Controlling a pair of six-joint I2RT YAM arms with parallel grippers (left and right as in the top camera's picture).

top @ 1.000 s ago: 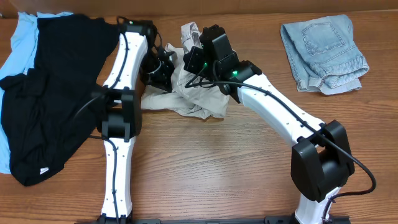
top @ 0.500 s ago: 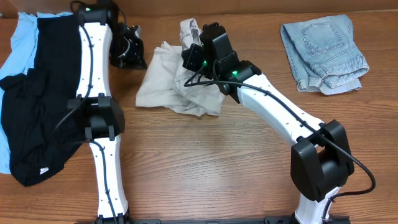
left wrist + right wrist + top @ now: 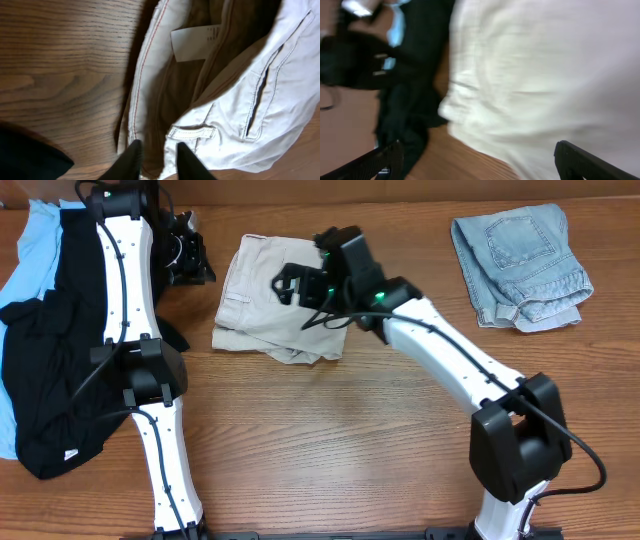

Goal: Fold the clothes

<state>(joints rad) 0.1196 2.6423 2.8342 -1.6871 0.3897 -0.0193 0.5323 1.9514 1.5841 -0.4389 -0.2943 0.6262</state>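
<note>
The pale beige shorts (image 3: pixel 270 300) lie spread on the wooden table, waistband to the left, with a white label (image 3: pixel 197 42) showing inside. My left gripper (image 3: pixel 190 262) hangs just off their left edge. Its fingers (image 3: pixel 131 161) stand a little apart over the waistband (image 3: pixel 145 85), and nothing is pinched between them. My right gripper (image 3: pixel 297 283) hovers over the middle of the shorts (image 3: pixel 545 75), jaws wide open and empty; this view is blurred. A black garment (image 3: pixel 80 350) covers a sky-blue piece (image 3: pixel 22 275) at the far left. Faded denim (image 3: pixel 520 265) lies folded at the back right.
The left arm's white links (image 3: pixel 130 290) run over the black garment. The right arm (image 3: pixel 450 360) reaches diagonally from the front right. Bare wood (image 3: pixel 330 450) stretches in front of the shorts.
Both grippers opened and let go of the shorts. The left arm swung left and back, pulling the shorts out flatter. The right gripper stayed almost in place over them.
</note>
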